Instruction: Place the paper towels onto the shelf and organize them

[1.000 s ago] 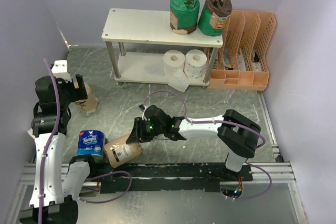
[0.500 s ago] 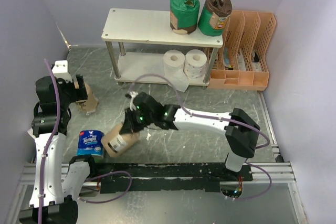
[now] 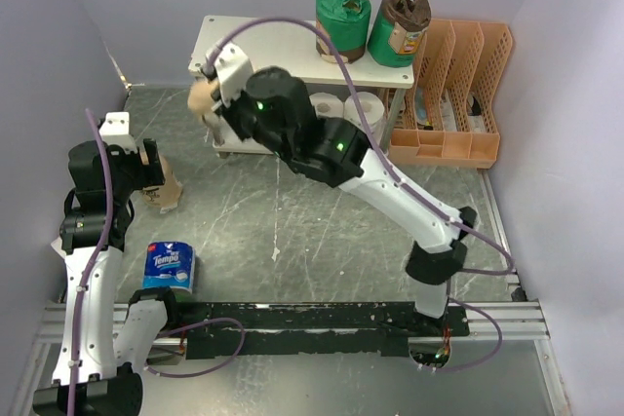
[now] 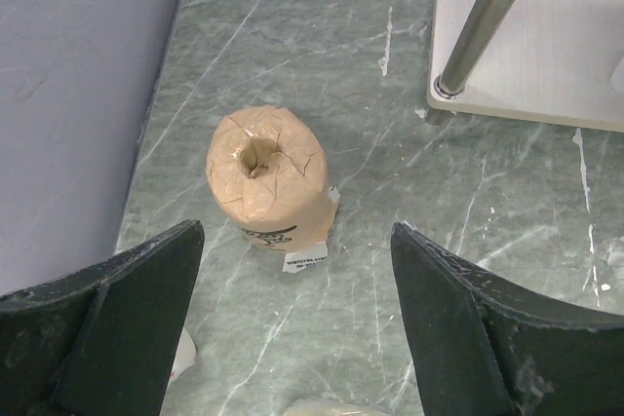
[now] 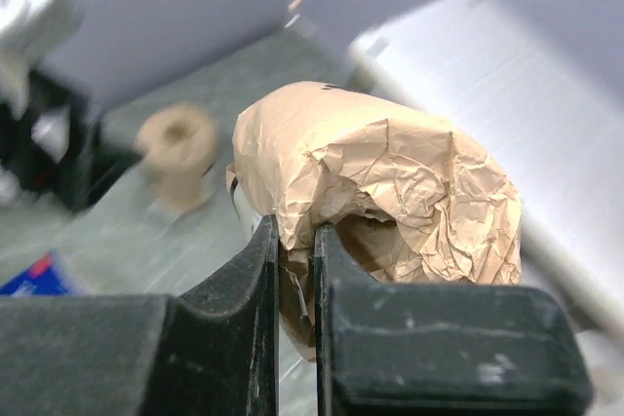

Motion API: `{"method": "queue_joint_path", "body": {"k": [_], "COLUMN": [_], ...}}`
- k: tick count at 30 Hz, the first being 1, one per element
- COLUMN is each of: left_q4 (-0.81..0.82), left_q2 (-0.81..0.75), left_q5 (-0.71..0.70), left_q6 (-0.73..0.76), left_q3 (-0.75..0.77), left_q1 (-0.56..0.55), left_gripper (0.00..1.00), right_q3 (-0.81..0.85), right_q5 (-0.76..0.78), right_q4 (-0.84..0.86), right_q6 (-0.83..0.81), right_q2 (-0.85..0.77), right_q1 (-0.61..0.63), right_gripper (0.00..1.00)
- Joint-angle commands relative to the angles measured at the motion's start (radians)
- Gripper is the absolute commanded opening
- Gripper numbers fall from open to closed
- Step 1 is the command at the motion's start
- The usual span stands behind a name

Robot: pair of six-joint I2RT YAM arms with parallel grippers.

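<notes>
right claw: clamped on wrapper of first tan roll — aloft at left end of the shelf
left claw: jaws wide apart — second tan roll just ahead, upright on the table

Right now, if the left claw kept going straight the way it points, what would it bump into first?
Most likely the tan-wrapped roll standing on the table: it sits just ahead of the open left gripper. Depth is hard to judge.

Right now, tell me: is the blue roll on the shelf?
No, the blue roll stands on the table, away from the shelf.
</notes>
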Motion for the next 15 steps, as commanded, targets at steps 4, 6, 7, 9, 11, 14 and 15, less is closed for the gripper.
{"method": "queue_joint_path", "body": {"k": [4,6,7,9,11,14,15], "left_q4": [0.011,0.015,0.016,0.019,0.022,0.024,0.024], "left_q2": [-0.004,-0.003,-0.003,-0.001,0.0,0.0,-0.002], "left_q5": [-0.055,-0.054,-0.053,-0.054,-0.054,-0.058,-0.059], "left_q6": [0.008,0.009,0.009,0.006,0.005,0.006,0.006], "left_q3": [0.036,0.033,0.032,0.034,0.036,0.037,0.037], "left_q1": [-0.02,-0.023,-0.026,-0.031,-0.035,-0.041,-0.042], "left_gripper": [0.85,0.85,0.85,0.85,0.85,0.85,0.86], "right_q3": [0.212,0.306,0.297,0.252,0.234,0.317,0.341], "right_q5": [0.41,0.446,0.457,0.414,0.378,0.327,0.334], "right_q4": [0.17,0.179,0.229,0.273,0.33,0.315,0.324], "right_q6": [-0.619,-0.714,-0.756,-0.843,-0.872,-0.862,-0.861], "right_q2": [0.149,0.201,0.201,0.182,0.168,0.2,0.213], "right_q1": [-0.006,-0.021,-0.034,-0.067,-0.103,-0.172,-0.193], "right_gripper": [0.0,0.0,0.0,0.0,0.0,0.0,0.0]}}
